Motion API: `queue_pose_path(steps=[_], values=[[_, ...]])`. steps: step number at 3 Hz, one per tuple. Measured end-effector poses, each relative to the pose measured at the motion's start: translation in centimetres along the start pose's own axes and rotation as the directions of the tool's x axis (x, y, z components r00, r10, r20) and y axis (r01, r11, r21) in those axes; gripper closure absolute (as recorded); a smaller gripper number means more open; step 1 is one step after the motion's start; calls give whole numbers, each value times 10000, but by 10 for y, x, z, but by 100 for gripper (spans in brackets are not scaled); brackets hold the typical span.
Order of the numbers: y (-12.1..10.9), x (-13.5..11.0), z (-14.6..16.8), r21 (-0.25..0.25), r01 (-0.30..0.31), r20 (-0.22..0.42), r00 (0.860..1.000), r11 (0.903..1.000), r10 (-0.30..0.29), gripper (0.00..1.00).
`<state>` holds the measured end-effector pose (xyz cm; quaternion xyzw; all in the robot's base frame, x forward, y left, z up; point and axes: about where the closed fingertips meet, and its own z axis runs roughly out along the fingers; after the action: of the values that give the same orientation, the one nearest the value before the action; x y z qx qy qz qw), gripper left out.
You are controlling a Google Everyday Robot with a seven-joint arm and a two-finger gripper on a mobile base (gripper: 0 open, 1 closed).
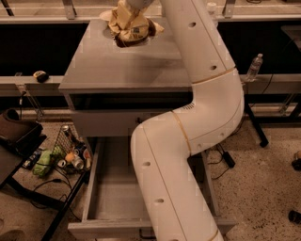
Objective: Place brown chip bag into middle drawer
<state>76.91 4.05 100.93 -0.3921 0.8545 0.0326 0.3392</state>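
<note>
1. Gripper (pixel 137 3) is at the top edge of the view, over the far side of the cabinet top (pixel 122 66). It is mostly cut off, so I cannot tell how wide it stands, but it has hold of the chip bag.
2. Brown chip bag (pixel 131 27) is directly under the gripper, held in it. It is crumpled, tan and dark brown, at the far edge of the cabinet top. Cannot tell if it rests on the surface or hangs just above it.
3. White bowl (pixel 106 16) pokes out from behind the bag on its left.
4. Middle drawer (pixel 92 188) is pulled out toward the near side, low in the cabinet, with a plain grey floor. The white arm (pixel 188 141) crosses over its right half.
5. Shallower drawer (pixel 106 124) above it is closed.
6. The bag is well apart from the middle drawer, not in it.
7. Left of the cabinet: wire basket (pixel 70 150) with cans on the floor, and a dark bag (pixel 16 134) on a black stand.
8. Right: water bottle (pixel 254 68) upright on the ledge.
</note>
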Motion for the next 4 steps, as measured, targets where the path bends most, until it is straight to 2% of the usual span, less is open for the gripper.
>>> queue_pose_path(steps=[1, 2, 3, 4], values=[[11, 7, -15, -656, -637, -765, 9953, 9958, 586, 100], [19, 17, -27, -1163, -1414, -1463, 9815, 9831, 1238, 100], [33, 32, -50, -2041, -2844, -2015, 9486, 9367, 2441, 100], [45, 42, -75, -2584, -4043, -2501, 9052, 8774, 3435, 100]])
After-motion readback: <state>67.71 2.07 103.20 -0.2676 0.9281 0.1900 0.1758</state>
